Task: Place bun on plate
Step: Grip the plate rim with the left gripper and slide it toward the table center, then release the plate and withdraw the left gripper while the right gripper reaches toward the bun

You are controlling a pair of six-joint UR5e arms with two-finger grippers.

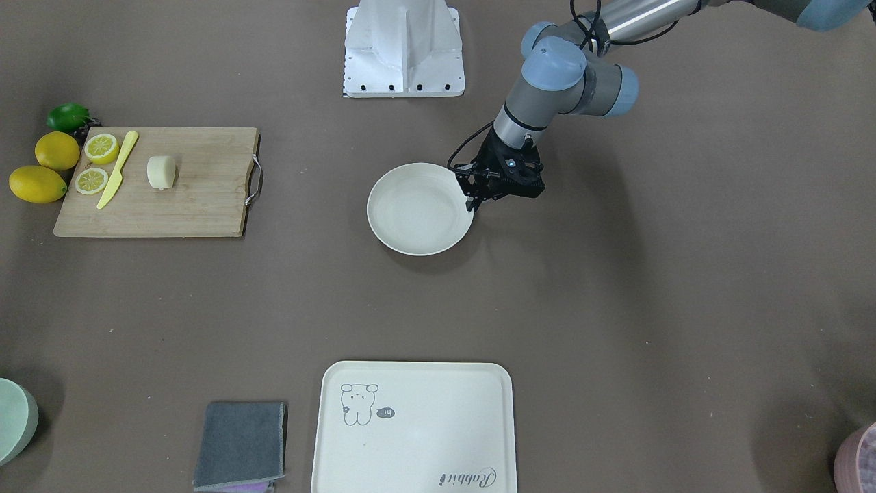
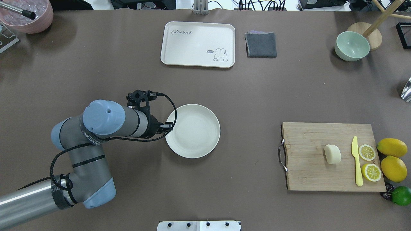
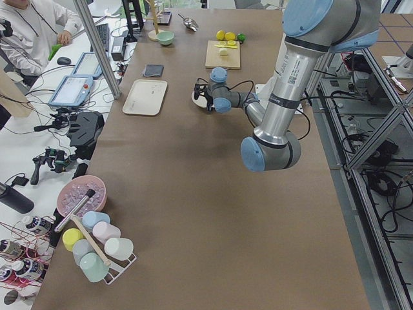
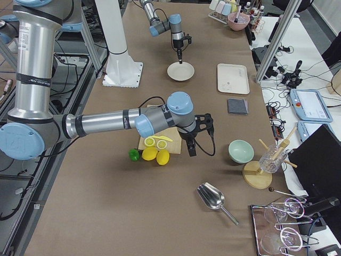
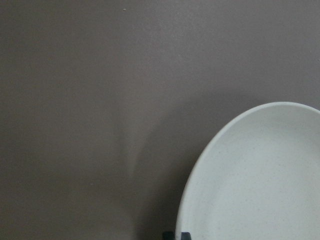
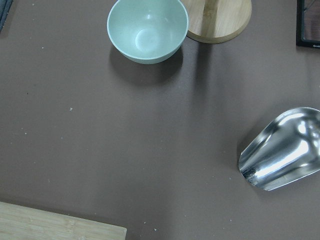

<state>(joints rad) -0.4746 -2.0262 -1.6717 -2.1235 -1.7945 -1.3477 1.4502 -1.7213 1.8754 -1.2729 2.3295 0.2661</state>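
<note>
The bun (image 1: 161,172) (image 2: 332,154), a small cream-white lump, lies on a wooden cutting board (image 2: 314,141), apart from both grippers. The empty off-white plate (image 1: 417,212) (image 2: 192,131) (image 5: 260,185) rests mid-table. My left gripper (image 1: 472,203) (image 2: 167,125) is at the plate's rim on its own side. In the left wrist view its fingertips stand close together, one on each side of that rim. My right gripper (image 4: 191,151) shows only in the exterior right view, hanging over bare table beyond the board, and I cannot tell its state.
On the board lie a yellow knife (image 2: 356,160) and two lemon slices (image 2: 366,152); whole lemons (image 2: 393,168) and a lime (image 2: 402,195) sit beside it. A rabbit-print tray (image 2: 197,43), grey cloth (image 2: 261,45), green bowl (image 6: 147,30) and metal scoop (image 6: 282,150) stand further off.
</note>
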